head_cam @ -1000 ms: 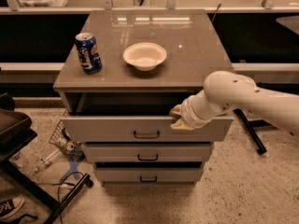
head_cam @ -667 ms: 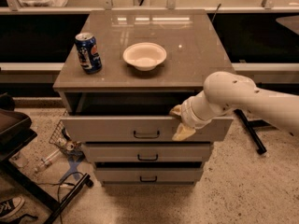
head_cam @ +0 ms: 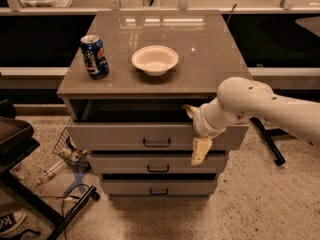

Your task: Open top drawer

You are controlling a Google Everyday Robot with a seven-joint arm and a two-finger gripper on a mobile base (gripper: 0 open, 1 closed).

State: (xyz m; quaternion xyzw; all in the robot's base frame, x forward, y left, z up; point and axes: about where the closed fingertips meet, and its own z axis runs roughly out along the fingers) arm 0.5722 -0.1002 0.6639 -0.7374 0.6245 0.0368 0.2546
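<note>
The top drawer point(head_cam: 120, 135) of the grey cabinet is pulled out part way, and its dark inside shows under the cabinet top. Its small dark loop handle point(head_cam: 156, 143) sits in the middle of the front panel. My gripper point(head_cam: 192, 135) is at the right part of the drawer's front, to the right of the handle. It is open. One finger point(head_cam: 189, 111) points up at the panel's top edge and the other point(head_cam: 200, 152) hangs down in front of the panel. My white arm comes in from the right.
A blue soda can point(head_cam: 94, 56) and a white bowl point(head_cam: 155, 59) stand on the cabinet top point(head_cam: 210, 59). Two shorter drawers point(head_cam: 158, 165) sit below. A dark stand point(head_cam: 30, 194), a wire basket and litter are on the floor at left. A shoe point(head_cam: 11, 221) is at bottom left.
The gripper's fingers have spread apart: one now hangs down over the drawer front. The drawer and arm have hardly moved.
</note>
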